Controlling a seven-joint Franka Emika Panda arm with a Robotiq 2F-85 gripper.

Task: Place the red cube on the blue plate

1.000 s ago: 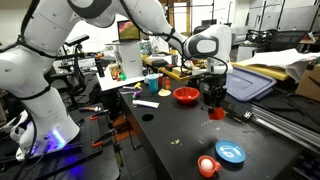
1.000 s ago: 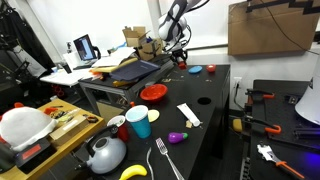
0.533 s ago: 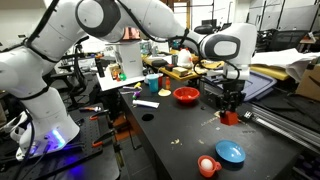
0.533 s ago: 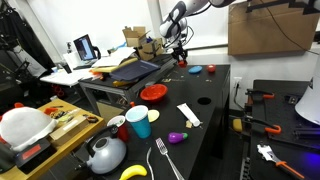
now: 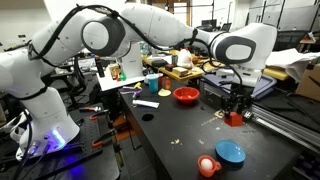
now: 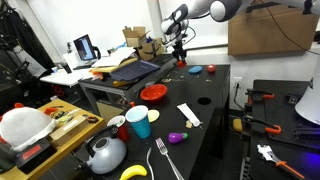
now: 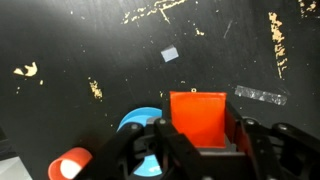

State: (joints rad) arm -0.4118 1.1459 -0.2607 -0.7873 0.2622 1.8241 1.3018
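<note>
carry: gripper (image 5: 236, 113) clamped on the red cube (image 5: 235, 120).
centre it over the blue plate (image 5: 230, 152), at 6 o'clock in an exterior view, then lower before releasing.

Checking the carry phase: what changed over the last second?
The gripper, shut on the red cube, carried it rightward in an exterior view. Nothing was taken or released. The blue plate, red bowl and red-orange item stayed put.

Small red cube (image 7: 203, 118); shallow round blue plate (image 5: 230, 152) nearby
</note>
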